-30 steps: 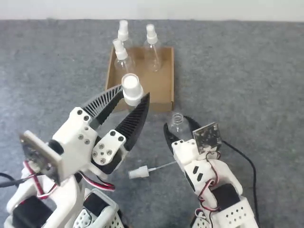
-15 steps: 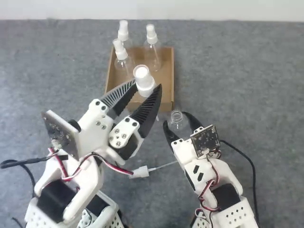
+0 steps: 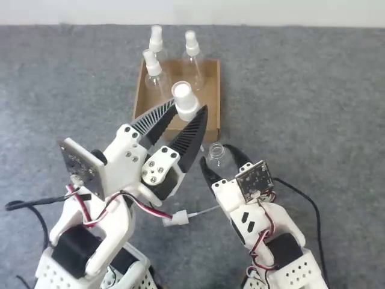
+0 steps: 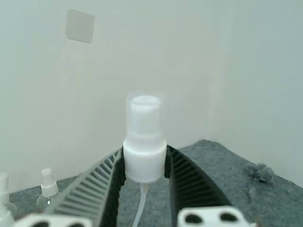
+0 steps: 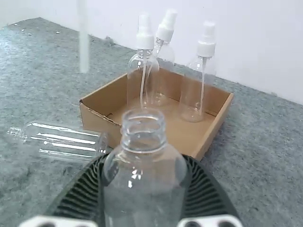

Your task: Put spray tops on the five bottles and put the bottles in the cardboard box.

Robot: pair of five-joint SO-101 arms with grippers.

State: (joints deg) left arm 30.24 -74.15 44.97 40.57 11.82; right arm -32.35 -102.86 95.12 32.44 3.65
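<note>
Over the near half of the cardboard box, the left gripper pinches a white spray top, its tube hanging down. Just beside the box's front wall, the right gripper clasps an uncapped bottle upright. Three capped bottles stand in the box, and another spray top lies on the grey carpet between the arms.

Three capped bottles stand in the far part of the cardboard box. The left gripper holds a spray top over the box's near edge; just near-right, the right gripper holds an open bottle. A loose top lies nearer, between the arms.
</note>
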